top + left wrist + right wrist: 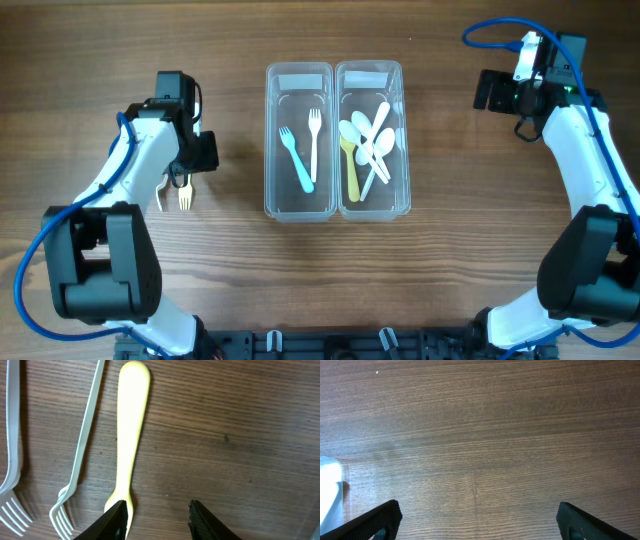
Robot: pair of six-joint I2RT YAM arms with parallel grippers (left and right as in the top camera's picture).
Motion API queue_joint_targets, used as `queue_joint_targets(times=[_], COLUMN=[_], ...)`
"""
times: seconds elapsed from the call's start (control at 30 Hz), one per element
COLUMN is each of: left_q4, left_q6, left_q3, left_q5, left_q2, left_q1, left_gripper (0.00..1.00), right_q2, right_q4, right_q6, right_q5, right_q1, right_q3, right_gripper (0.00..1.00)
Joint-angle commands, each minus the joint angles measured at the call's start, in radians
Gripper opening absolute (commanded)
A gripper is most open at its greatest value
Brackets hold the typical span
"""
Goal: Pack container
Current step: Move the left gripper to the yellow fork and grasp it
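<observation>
Two clear containers stand side by side mid-table. The left container (298,205) holds a blue fork (297,160) and a white fork (314,140). The right container (374,205) holds several white spoons (372,140) and a yellow spoon (350,170). A yellow fork (131,435) and two white forks (82,445) lie on the table at the left, and two of them also show in the overhead view (185,195). My left gripper (157,517) is open low over the table; its left finger overlaps the yellow fork's neck. My right gripper (477,520) is wide open over bare wood.
A corner of the right container (330,490) shows at the left edge of the right wrist view. My right arm (560,110) sits at the far right of the table, away from the containers.
</observation>
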State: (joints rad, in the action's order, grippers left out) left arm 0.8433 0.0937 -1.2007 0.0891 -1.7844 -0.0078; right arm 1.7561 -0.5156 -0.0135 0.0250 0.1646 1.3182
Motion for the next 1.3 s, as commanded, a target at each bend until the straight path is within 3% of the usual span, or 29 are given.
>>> queue_joint_targets(times=[0.0,0.4,0.73,0.87,0.97,1.13,1.27], left_q4=[0.006,-0.187,-0.199,-0.198,-0.196,-0.182,-0.178], left_q6=[-0.012,-0.026,-0.045,-0.046,-0.045,-0.045,-0.045], left_q3=[0.014,0.172,0.174,0.174,0.174,0.174,0.173], left_q5=[0.056,0.033,0.015,-0.098,-0.182,-0.203,-0.273], left_q2=[-0.010,-0.014,-0.123,-0.121,-0.121,-0.121,-0.121], left_q1=[0.008,0.045,0.045,0.045,0.045,0.044,0.044], left_gripper=[0.43,0.50,0.52,0.33,0.31,0.29,0.17], right_q2=[-0.015,-0.015,-0.015,-0.015,-0.015,-0.015,-0.015], right_q4=[0.001,0.001,0.001,0.001,0.001,0.001,0.001], right_q6=[-0.011,-0.011,-0.011,-0.011,-0.011,-0.011,-0.011], right_q5=[-0.003,-0.003,-0.003,-0.003,-0.003,-0.003,-0.003], right_q1=[-0.003,-0.003,-0.003,-0.003,-0.003,-0.003,-0.003], right_q3=[0.002,0.002,0.002,0.002,0.002,0.002,0.002], right_gripper=[1.00,1.00,1.00,1.00,1.00,1.00,1.00])
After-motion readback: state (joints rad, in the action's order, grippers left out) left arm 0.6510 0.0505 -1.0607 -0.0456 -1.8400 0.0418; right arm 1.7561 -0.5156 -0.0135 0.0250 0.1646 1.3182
